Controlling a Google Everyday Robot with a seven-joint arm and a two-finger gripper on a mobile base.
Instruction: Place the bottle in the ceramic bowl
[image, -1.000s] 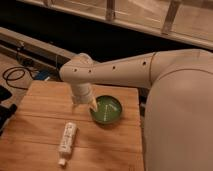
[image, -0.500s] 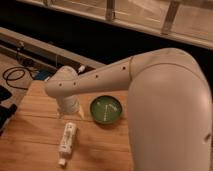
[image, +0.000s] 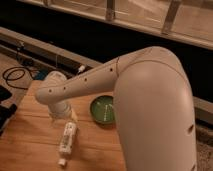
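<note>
Bottle (image: 67, 141) outside bowl (image: 102, 111); pincer (image: 70, 117) just above

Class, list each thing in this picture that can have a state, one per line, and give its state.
gripper: open, holding nothing, just above the bottle's far end.
bottle: capped, lying flat on the wooden table, outside the bowl.
ceramic bowl: upright, nothing in the part that shows; the arm hides its right side.
</note>
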